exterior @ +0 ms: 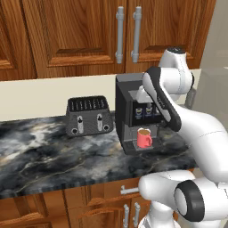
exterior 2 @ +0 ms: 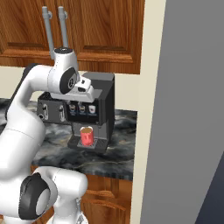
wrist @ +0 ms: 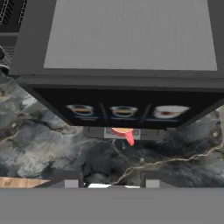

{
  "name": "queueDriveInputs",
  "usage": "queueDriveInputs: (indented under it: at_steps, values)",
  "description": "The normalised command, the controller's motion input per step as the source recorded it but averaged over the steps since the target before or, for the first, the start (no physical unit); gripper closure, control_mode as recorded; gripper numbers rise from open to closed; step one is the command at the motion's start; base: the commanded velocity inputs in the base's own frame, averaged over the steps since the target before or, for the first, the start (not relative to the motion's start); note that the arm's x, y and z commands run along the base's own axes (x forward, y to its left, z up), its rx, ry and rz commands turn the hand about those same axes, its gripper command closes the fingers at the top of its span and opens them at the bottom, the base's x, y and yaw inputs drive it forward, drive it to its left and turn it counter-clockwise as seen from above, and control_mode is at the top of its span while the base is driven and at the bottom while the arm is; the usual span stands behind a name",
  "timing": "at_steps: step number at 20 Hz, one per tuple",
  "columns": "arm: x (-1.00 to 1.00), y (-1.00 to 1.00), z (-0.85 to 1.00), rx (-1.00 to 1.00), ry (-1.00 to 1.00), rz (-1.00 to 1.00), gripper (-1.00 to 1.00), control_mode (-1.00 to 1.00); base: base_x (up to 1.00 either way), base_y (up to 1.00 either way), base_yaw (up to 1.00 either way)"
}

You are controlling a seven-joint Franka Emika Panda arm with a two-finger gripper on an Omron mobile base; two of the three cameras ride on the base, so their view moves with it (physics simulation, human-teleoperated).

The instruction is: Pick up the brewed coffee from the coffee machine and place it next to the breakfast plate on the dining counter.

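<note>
On the marbled counter [exterior: 53,156], left base view: coffee machine [exterior: 129,95], black, boxy; red mug [exterior: 144,138] of coffee upright on its grey drip tray [exterior: 133,148]; dark toaster [exterior: 88,115] to its left, apart. Right base view: same mug [exterior 2: 86,136] under the lit buttons [exterior 2: 81,108] — arm's hand above, before the machine top. Hand view: fingertips [wrist: 65,183] apart, nothing between them; mug [wrist: 124,132] far below — machine top [wrist: 131,35] grey.

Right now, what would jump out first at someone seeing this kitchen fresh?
The red mug of coffee on the drip tray of the black coffee machine, bright against the dark marbled counter. Next the big white arm, its pincer poised above the machine. A slotted toaster sits beside it, under wooden cabinets.
</note>
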Motion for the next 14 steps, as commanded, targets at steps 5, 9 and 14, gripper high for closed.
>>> queueDriveInputs:
  at_steps: [5, 9, 14]
  values:
    - [0.0, 0.0, 0.0, 0.0, 0.0, 0.0, -1.0, -1.0, 0.0, 0.0, 0.0]
    - [-0.13, -0.07, -0.04, 0.01, -0.02, 0.03, -1.0, -1.0, 0.0, 0.0, 0.0]
    - [-0.44, -0.04, -0.31, 0.0, -0.09, 0.11, -1.0, -1.0, 0.0, 0.0, 0.0]
